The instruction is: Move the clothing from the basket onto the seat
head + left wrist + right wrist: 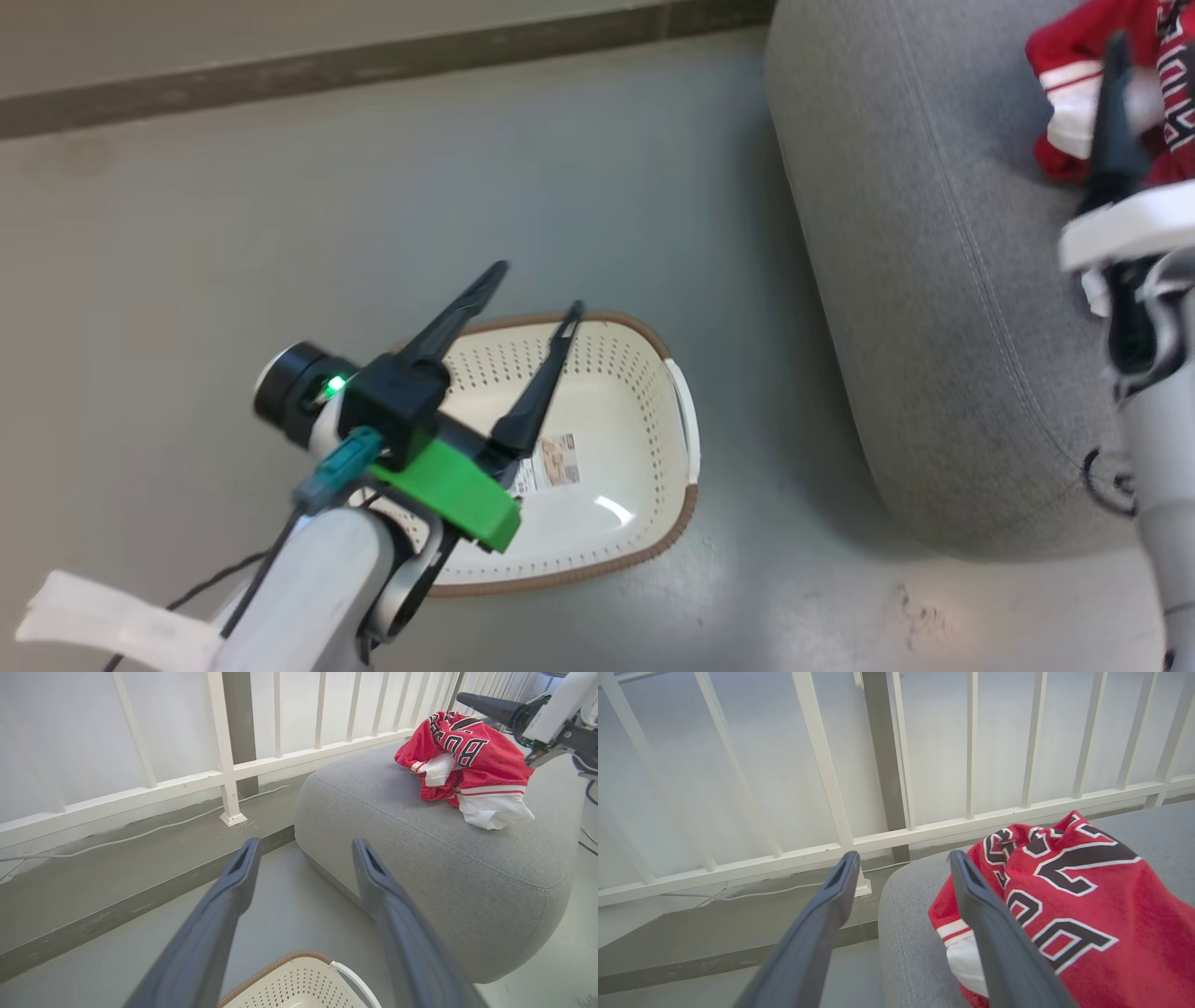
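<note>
The clothing (467, 760) lies in a red heap with black-and-white lettering and white panels on top of the grey seat (420, 868). My right gripper (902, 858) is open just above the near side of that heap (1087, 905), with nothing between its fingers. In the head view one dark finger (1114, 121) crosses the clothing (1064, 84) on the seat (896, 280). The cream basket (686, 504) stands on the floor left of the seat, holding only a paper label. My left gripper (541, 287) hovers open over the basket's rear rim, seen also as the left gripper (304, 845) above the basket (299, 984).
A white railing (224, 770) runs behind a raised grey kerb (373, 65). A white cable (140, 835) lies along the ledge under the railing. Grey floor (233, 233) spreads out left of the basket and between basket and seat.
</note>
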You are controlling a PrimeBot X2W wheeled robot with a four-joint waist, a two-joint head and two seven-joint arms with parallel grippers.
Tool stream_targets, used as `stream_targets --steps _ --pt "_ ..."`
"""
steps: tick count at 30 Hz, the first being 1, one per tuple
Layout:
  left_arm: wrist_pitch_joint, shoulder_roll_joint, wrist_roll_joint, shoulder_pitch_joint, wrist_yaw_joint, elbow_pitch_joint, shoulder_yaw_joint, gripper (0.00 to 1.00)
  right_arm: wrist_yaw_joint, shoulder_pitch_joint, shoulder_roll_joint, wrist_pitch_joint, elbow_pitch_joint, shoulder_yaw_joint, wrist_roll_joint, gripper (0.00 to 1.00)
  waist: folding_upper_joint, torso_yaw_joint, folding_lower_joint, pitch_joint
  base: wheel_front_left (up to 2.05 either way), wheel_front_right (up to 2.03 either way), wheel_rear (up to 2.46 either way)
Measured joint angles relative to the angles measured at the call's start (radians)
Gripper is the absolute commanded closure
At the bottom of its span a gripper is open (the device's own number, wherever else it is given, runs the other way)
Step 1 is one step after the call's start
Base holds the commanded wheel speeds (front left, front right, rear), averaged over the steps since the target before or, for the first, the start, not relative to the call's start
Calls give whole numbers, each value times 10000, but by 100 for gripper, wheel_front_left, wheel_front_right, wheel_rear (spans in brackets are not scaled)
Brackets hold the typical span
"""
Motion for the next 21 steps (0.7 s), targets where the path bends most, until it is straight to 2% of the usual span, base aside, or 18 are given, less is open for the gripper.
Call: stream_targets --steps 7,21 --pt "-290 38 -418 720 711 174 786 0 132 1109 543 0 -577 792 -430 0 0 333 0 -670 0 0 0" --pt "-633 215 -867 2249 955 786 1779 0 140 2960 1126 0 -876 1463 -874 0 0 729 0 -1976 0 0 0"
